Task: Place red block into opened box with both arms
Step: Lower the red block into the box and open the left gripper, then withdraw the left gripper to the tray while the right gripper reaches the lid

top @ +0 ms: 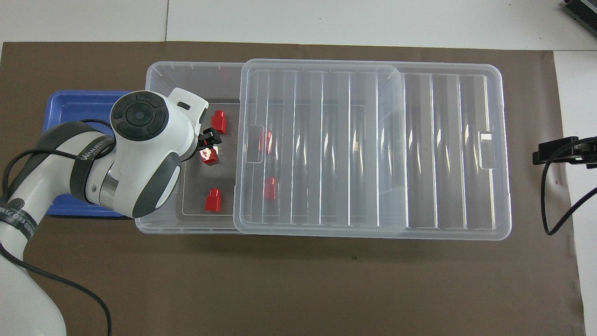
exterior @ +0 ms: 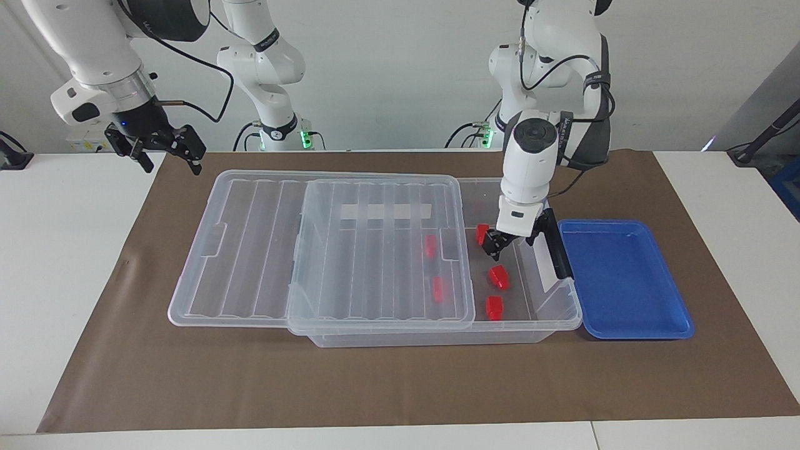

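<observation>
Hanging over the uncovered end of the box (exterior: 565,322), the left gripper (exterior: 511,240) points down with its fingers spread apart and nothing between them; it is up in the air above the box floor, clear of the blocks below. Directly beneath and just beside its tips lies a red block (exterior: 499,277), tilted on the floor of the box and touched by nothing. Two more red blocks sit on the same open stretch of floor: one (exterior: 482,233) nearer to the robots, close by the gripper's fingertips in the facing view, and one (exterior: 494,307) farther from the robots, standing near the box wall. Two further red blocks (exterior: 430,246) (exterior: 438,289) show through the clear ribbed lid (exterior: 381,250), which is slid along the box toward the right arm's end, so that it covers most of the box and overhangs that end, leaving only the end toward the left arm open. A white tape strip (exterior: 386,212) can be seen through the lid. Just beside the open end of the box, toward the left arm's end of the table, rests a shallow blue tray (exterior: 625,281). The right gripper (exterior: 164,149) waits raised over the edge of the brown mat (exterior: 375,387) at the right arm's end of the table, well apart from the box, its fingers open and holding nothing.
</observation>
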`<state>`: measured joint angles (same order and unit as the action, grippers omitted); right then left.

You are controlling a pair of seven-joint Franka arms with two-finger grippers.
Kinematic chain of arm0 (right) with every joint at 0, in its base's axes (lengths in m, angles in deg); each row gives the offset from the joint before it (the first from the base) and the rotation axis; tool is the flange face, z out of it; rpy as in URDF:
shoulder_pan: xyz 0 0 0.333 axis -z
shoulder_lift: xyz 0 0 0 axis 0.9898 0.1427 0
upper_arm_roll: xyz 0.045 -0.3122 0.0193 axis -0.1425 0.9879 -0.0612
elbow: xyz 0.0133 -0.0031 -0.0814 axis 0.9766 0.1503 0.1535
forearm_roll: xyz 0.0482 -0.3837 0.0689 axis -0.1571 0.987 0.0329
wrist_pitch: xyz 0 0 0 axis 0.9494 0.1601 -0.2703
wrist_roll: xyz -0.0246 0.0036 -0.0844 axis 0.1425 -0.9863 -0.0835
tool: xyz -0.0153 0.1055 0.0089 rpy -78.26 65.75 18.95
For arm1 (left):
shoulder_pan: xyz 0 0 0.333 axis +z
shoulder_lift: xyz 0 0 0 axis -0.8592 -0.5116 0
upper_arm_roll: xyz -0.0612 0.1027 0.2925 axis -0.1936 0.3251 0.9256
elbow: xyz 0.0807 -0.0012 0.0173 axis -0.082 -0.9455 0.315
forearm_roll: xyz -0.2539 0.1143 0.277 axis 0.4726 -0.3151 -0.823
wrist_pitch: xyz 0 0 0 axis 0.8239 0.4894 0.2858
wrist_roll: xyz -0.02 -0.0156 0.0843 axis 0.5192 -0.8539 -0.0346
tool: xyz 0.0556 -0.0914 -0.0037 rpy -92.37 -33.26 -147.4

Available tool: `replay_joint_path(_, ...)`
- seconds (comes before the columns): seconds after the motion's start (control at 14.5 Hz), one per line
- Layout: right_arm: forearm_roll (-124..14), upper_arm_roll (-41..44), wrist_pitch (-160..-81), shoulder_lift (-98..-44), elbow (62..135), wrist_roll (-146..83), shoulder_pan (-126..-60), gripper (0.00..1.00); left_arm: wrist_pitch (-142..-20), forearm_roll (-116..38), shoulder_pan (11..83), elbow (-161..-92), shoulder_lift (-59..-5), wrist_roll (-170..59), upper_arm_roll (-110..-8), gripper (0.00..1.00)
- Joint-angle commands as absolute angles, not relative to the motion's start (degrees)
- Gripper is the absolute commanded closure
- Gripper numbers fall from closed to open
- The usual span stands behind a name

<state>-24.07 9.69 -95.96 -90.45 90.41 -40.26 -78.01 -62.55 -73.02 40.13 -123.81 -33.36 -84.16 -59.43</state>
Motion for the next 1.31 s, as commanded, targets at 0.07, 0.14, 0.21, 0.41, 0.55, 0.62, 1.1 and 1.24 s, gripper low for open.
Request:
replay_joint_path(0.07,-24.88,9.37,-96.19,-91.15,91.31,-41.04,-77.58,0.0,-53.13,-70.38,40.25,-118.12,-31.38,-84.67,-59.25,0.0)
replay_joint_path(0.14,-24.88,9.37,-96.19,-91.15,91.31,-41.04,-77.58,0.0,-49.97,-70.38,40.33,-115.83,-31.38,-84.4,-59.25,0.0)
replay_joint_path(0.21,-24.88,9.37,-96.27,-91.15,91.4,-41.04,-77.58,0.0,-47.15,-70.38,40.51,-113.46,-31.38,-84.23,-59.25,0.0)
replay_joint_path(0.41,-24.36,9.37,-97.58,-91.15,91.84,-40.08,-77.05,0.0,-41.95,-70.3,41.12,-109.58,-30.94,-82.04,-58.2,0.0)
replay_joint_path(0.55,-24.09,9.55,-98.47,-91.06,92.1,-38.06,-76.79,0.0,-40.28,-70.12,44.54,-109.31,-28.93,-76.7,-58.37,0.0)
replay_joint_path(0.62,-24.0,9.55,-99.52,-91.06,92.89,-37.27,-75.91,0.0,-39.05,-69.34,46.73,-109.31,-27.35,-72.32,-58.28,0.0)
replay_joint_path(1.1,-22.95,9.55,-113.58,-88.26,99.92,-29.27,-72.13,1.0,-32.71,-68.71,59.92,-109.75,-19.69,-49.96,-58.02,0.0)
replay_joint_path(1.24,-22.95,9.55,-117.0,-85.89,99.93,-28.82,-72.04,1.0,-32.53,-68.71,60.28,-109.66,-19.34,-49.68,-58.02,0.0)
